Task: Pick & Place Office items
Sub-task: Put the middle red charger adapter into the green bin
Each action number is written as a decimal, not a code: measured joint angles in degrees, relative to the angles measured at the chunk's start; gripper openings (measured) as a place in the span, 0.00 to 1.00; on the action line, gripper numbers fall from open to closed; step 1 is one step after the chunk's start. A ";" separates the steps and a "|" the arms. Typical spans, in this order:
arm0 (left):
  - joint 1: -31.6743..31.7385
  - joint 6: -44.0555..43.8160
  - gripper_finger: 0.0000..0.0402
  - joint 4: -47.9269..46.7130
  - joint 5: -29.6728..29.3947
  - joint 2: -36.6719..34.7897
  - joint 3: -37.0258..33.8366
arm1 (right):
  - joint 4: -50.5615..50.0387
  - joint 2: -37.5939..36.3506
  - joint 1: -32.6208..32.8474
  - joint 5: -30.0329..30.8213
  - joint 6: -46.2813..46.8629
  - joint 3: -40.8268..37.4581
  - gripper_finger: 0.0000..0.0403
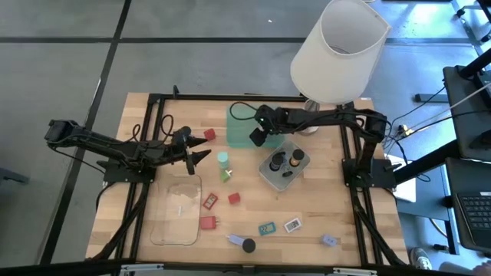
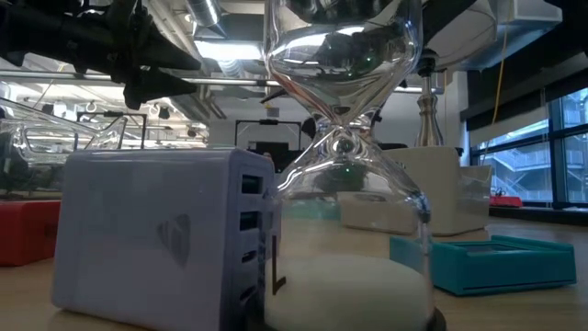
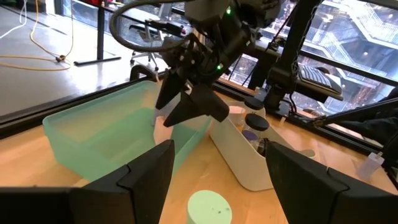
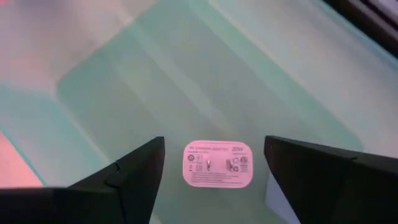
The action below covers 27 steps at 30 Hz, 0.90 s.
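My left gripper (image 1: 202, 153) (image 3: 214, 168) is open and hovers over the table's middle left, just left of a pale green disc-topped piece (image 1: 222, 159) (image 3: 209, 206). My right gripper (image 1: 256, 138) (image 4: 214, 140) is open above the green tray (image 1: 244, 123) (image 3: 99, 134), fingers pointing down. A white labelled piece (image 4: 217, 163) shows below, between its fingers with a gap on each side, over the tray floor. Red blocks (image 1: 209, 135) (image 1: 234, 198), a red card (image 1: 209, 202), a teal card (image 1: 267, 228) and a white card (image 1: 292, 225) lie on the table.
A grey tray (image 1: 270, 175) with black caps (image 1: 277, 161) sits right of centre. A clear tray (image 1: 176, 207) lies near left. A white-shaded lamp (image 1: 337, 46) stands at the far right. Near the front edge stand an hourglass (image 2: 349, 184) and a pale blue-grey block (image 2: 165, 239).
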 joint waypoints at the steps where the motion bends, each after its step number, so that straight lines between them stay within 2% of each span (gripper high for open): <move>1: 0.02 0.00 0.63 0.00 0.00 0.00 0.00 | -1.11 0.00 0.17 0.01 -0.12 0.83 0.69; 7: 0.02 0.50 0.63 0.02 0.00 0.00 0.00 | -1.87 -0.37 4.30 0.18 -4.78 4.16 0.67; 12: 0.00 0.53 0.63 0.02 0.00 0.00 0.00 | -0.58 -0.83 11.12 -1.04 -17.05 4.83 0.65; 16: 0.02 0.52 0.63 0.11 -0.02 -0.02 0.00 | -0.49 -0.83 15.83 -5.62 -24.98 4.83 0.63; 21: 0.00 0.50 0.63 0.24 -0.17 0.00 0.00 | 0.69 -0.83 20.55 -7.30 -26.97 4.83 0.61; 27: 0.02 0.83 0.63 0.26 -1.03 0.00 0.00 | 5.65 -0.06 24.44 -12.70 -25.65 4.86 0.62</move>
